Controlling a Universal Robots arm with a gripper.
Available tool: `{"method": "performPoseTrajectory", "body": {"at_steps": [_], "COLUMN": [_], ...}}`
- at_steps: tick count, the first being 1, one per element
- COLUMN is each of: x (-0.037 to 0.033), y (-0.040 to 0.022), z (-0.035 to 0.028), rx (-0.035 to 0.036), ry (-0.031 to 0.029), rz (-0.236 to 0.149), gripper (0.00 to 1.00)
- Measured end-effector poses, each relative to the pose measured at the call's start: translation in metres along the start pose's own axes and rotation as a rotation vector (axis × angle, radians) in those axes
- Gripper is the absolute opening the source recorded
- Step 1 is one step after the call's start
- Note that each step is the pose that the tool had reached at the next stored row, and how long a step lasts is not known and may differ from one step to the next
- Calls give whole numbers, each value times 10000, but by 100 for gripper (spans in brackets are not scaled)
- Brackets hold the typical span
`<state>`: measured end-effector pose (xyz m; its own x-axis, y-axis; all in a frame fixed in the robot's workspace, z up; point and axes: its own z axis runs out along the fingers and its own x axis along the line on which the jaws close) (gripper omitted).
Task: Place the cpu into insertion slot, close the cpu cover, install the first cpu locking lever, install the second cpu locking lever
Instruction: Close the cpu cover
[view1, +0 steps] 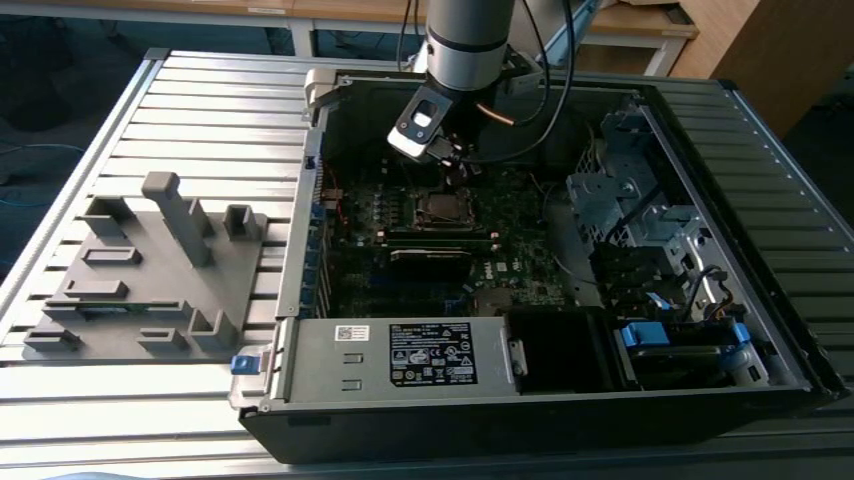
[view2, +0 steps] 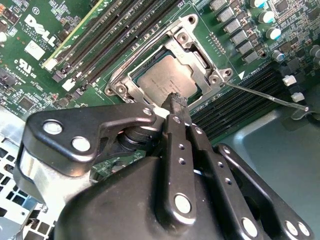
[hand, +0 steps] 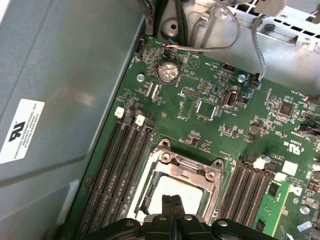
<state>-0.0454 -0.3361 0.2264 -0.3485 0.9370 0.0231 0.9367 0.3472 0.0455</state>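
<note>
The gripper (view2: 177, 102) has its fingers pressed together, holding nothing, tip at the edge of the cpu (view2: 162, 80); contact is unclear. The cpu sits in its socket (view2: 117, 90), far-centre in the computer case (view1: 561, 428), the cpu cover (view2: 187, 35) flat around it. A wire locking lever (view2: 265, 95) juts free: levering seems in hand, needing a precise push.

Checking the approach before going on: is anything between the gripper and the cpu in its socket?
Nothing visible stands in the way. In the second wrist view the cpu lies in the socket, framed by the cpu cover, its metal top bare through the window. The gripper, fingers together, hangs at one edge of the cover.
</note>
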Motion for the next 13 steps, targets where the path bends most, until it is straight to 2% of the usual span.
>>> {"method": "performPoseTrajectory", "body": {"at_steps": [13], "x": [0], "y": [0], "z": [0], "rx": [20], "ry": [41], "rz": [-908], "gripper": [11]}}
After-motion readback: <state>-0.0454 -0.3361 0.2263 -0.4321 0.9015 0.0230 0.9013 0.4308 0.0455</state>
